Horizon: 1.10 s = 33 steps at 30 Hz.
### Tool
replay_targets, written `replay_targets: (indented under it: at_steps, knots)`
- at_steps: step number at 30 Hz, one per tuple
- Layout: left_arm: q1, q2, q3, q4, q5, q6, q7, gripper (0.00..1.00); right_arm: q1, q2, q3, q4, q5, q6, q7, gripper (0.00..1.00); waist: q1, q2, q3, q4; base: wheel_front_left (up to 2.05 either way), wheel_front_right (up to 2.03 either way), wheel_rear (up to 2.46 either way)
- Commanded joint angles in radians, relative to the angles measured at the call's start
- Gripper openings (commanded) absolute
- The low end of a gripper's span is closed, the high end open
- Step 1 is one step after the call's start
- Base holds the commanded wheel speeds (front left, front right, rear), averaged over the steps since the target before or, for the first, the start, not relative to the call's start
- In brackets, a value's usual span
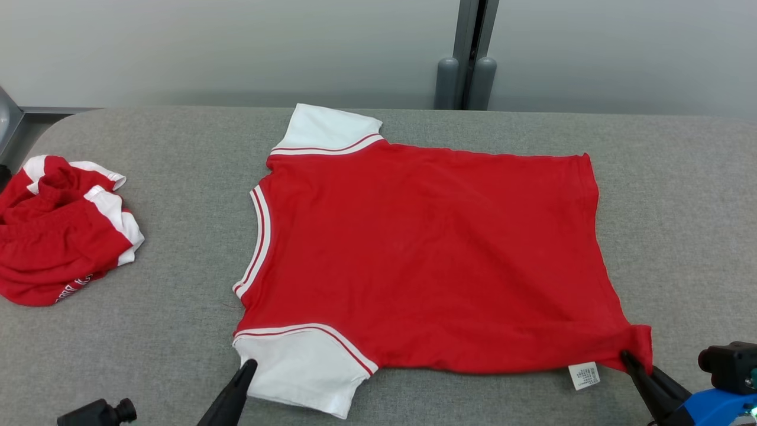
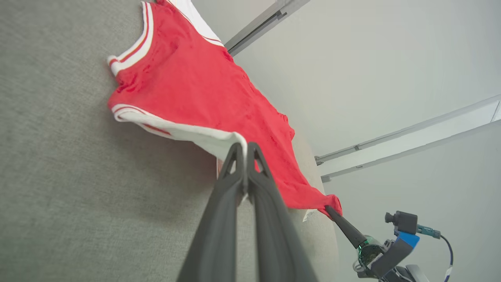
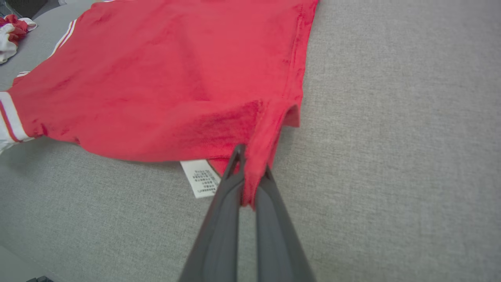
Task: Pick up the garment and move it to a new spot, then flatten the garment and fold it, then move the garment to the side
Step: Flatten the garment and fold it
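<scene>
you had the red short-sleeved cotton shirt with white sleeves (image 1: 426, 254) spread nearly flat across the middle of the grey fabric-covered table (image 1: 680, 207), neckline toward the robot's left. the left gripper (image 2: 244, 147) was pinched shut on the edge of the near white sleeve (image 1: 301, 367). the right gripper (image 3: 252, 164) was clamped on the bunched red hem corner, just beside the white care label (image 3: 201, 178). how much sleeve cloth sat between the left fingers was hard to judge; it looked like only the rim. a pull from there could have slipped that sleeve free, leaving one side sagging and the fold skewed. uneven lifting could also have dragged wrinkles across the body.
</scene>
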Motion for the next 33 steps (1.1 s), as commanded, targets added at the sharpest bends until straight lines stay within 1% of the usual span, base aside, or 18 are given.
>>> replay_targets:
  at_steps: [1,2,4,9,15,18,24,28,33]
  knots:
    - [-0.027,-0.003,0.001,0.005,0.006,-0.01,-0.004,0.0,0.003,0.003,-0.006,-0.005,-0.01,0.0,-0.001,0.0,0.0,0.0,0.001,0.0,0.0,0.0,0.0]
    - [-0.044,-0.009,0.004,0.015,0.018,-0.008,-0.011,0.0,-0.004,0.005,-0.004,-0.007,-0.009,0.0,0.001,0.0,0.0,0.0,0.002,-0.001,0.0,0.0,0.0]
    - [-0.085,-0.024,-0.006,0.034,0.032,-0.019,-0.008,0.0,-0.029,0.006,0.009,-0.014,-0.004,0.0,0.004,0.0,0.0,0.0,0.007,-0.005,0.0,0.0,0.0]
    - [-0.214,-0.068,0.001,0.111,0.041,-0.046,-0.017,0.0,-0.105,-0.021,0.057,0.004,0.016,0.0,0.001,0.0,0.0,0.0,0.032,-0.014,0.0,0.0,0.0]
    - [-0.39,-0.111,0.021,0.264,0.058,-0.054,-0.021,0.0,-0.207,-0.038,0.096,0.048,0.048,0.0,-0.007,0.0,0.0,0.0,0.072,-0.02,0.0,0.0,0.0]
    - [-0.47,-0.124,0.022,0.346,0.063,-0.052,-0.008,0.0,-0.254,-0.039,0.107,0.08,0.059,0.0,-0.019,0.0,0.0,0.0,0.093,-0.027,0.0,0.0,0.0]
    - [-0.602,-0.124,-0.006,0.486,0.1,-0.049,0.036,0.0,-0.328,-0.04,0.126,0.138,0.07,0.0,-0.058,0.0,0.0,0.0,0.125,-0.049,0.0,0.0,0.0]
    - [-0.651,-0.12,-0.013,0.553,0.146,-0.048,0.015,0.0,-0.358,-0.025,0.113,0.171,0.062,0.0,-0.103,0.0,0.0,0.0,0.141,-0.064,0.0,0.0,0.0]
    - [-0.703,-0.124,-0.034,0.615,0.196,-0.06,-0.008,0.0,-0.381,-0.018,0.123,0.201,0.058,0.0,-0.13,0.0,0.0,0.0,0.157,-0.072,0.0,0.0,0.0]
